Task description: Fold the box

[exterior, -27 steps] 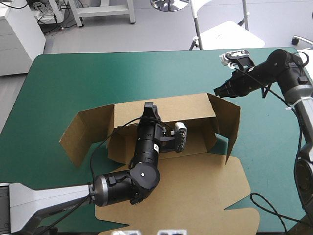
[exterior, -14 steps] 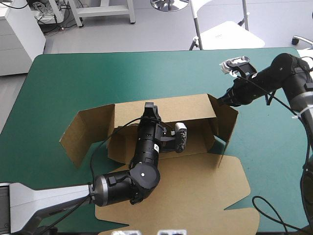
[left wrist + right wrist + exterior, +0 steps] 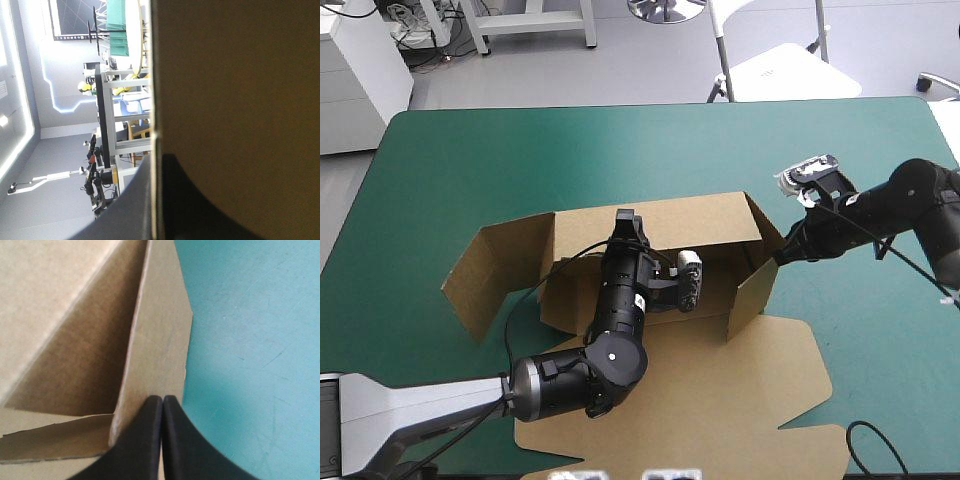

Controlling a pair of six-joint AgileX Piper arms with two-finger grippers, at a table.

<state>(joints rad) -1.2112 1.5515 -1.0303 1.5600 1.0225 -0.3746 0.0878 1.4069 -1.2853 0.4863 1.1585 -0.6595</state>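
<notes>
The brown box (image 3: 720,400) lies at the table's middle with its lid flat toward the near edge and its back wall (image 3: 690,220) raised. My left gripper (image 3: 625,220) sits on that wall's top edge. In the left wrist view it (image 3: 155,160) is shut on the box, the board's edge running between the fingers. My right gripper (image 3: 782,258) is shut, and its tip presses the outer face of the right side flap (image 3: 752,300), which is swung inward across the box's right end. The right wrist view shows the shut tip (image 3: 162,399) against that flap (image 3: 160,340). The left side flap (image 3: 495,270) still angles outward.
Bare teal-green cover (image 3: 520,160) runs along the far side and to the right of the box. A white chair (image 3: 780,70) stands beyond the table's far edge.
My right gripper moved toward the near edge and pushed the right flap inward, from standing outward to lying across the box's end. The left arm stayed still.
</notes>
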